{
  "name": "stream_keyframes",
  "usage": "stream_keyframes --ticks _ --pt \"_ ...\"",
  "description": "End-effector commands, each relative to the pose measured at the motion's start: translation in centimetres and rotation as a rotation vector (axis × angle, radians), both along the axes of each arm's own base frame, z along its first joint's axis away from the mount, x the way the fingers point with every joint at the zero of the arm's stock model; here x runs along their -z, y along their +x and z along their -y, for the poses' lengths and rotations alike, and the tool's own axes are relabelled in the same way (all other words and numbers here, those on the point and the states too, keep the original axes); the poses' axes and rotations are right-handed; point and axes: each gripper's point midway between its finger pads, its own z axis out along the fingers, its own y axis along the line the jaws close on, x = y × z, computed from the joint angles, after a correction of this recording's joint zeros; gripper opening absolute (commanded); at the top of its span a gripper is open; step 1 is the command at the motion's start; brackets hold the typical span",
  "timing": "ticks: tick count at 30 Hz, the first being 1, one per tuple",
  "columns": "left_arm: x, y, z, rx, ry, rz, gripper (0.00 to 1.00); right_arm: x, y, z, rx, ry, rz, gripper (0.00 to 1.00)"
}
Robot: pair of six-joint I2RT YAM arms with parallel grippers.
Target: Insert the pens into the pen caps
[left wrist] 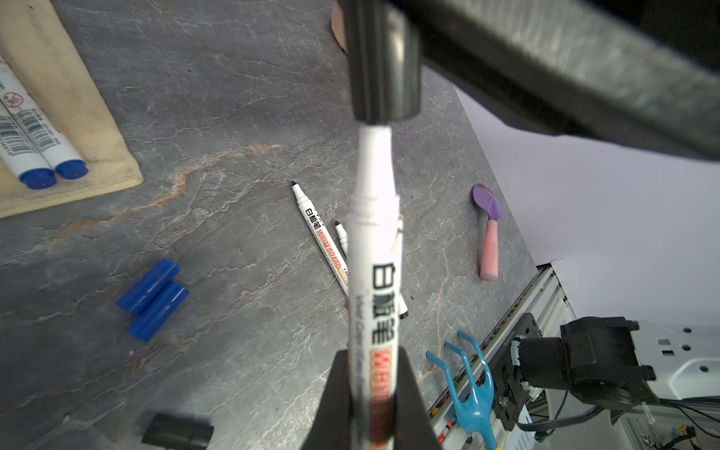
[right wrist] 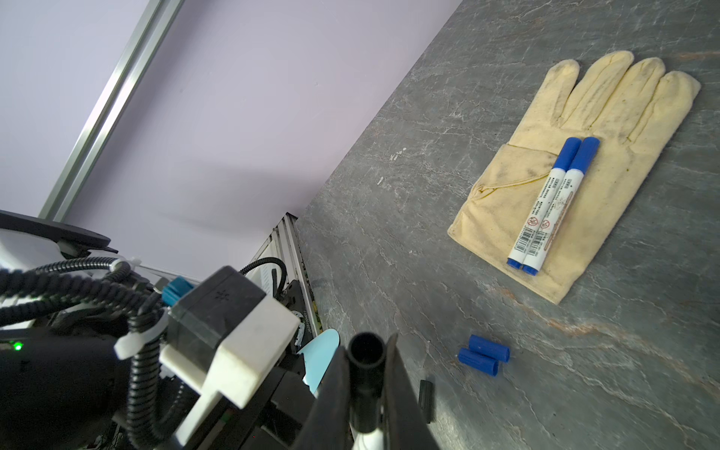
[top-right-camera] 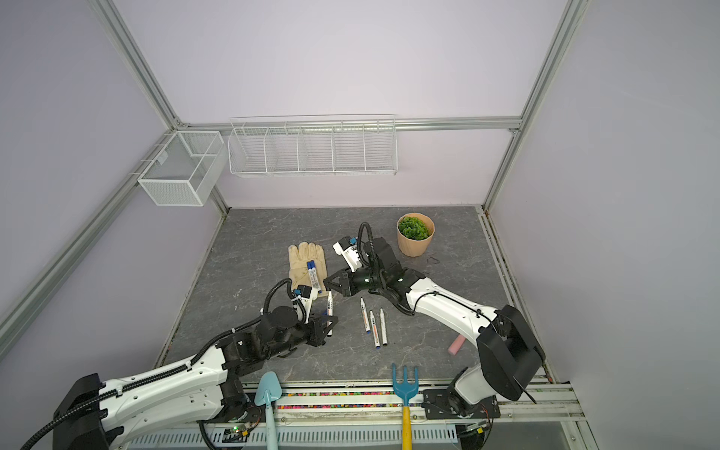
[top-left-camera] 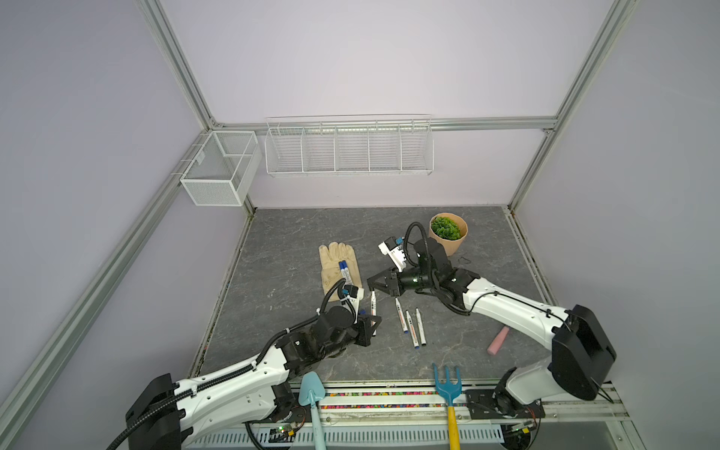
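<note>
Closest to the left wrist camera stands the white pen [left wrist: 372, 272]. My left gripper [left wrist: 370, 374] clamps it between the jaws, low on its printed barrel. The narrow front end of the pen goes into the mouth of the black cap [left wrist: 383, 66], so the tip itself is hidden. The white neck between the cap and the barrel is not covered. My right gripper [right wrist: 366, 362] presses its jaws on this cap from both sides. In the right wrist view a little of the pen shows below the cap.

In both top views my two grippers meet above the middle of the table [top-left-camera: 280, 253], just in front of the glove [top-left-camera: 331, 265].

On the glove lie two capped pens [right wrist: 553, 202], side by side and touching, with their blue caps toward the glove's fingers. Two loose blue caps [right wrist: 483, 354] lie on the table and touch each other, near the cuff of the glove. One spare black cap [right wrist: 426, 393] lies near them, close to my right fingers. Three bare pens [top-left-camera: 412, 329] lie close together on the table, to the right of the held pen in a top view, with their tips toward the back wall.

Farther back stands a plant pot [top-left-camera: 448, 232]. At the front edge lie a blue rake [top-left-camera: 448, 383] and a pale blue shovel [top-left-camera: 311, 391].
</note>
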Motion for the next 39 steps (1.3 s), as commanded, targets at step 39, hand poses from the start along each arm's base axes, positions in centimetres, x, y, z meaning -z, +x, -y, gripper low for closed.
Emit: stream_keyframes --ticks 39 --pt "-2.9 1.6 0.4 -0.050 -0.069 0.103 0.00 -0.1 -1.3 1.2 -0.052 -0.010 -0.011 0.07"
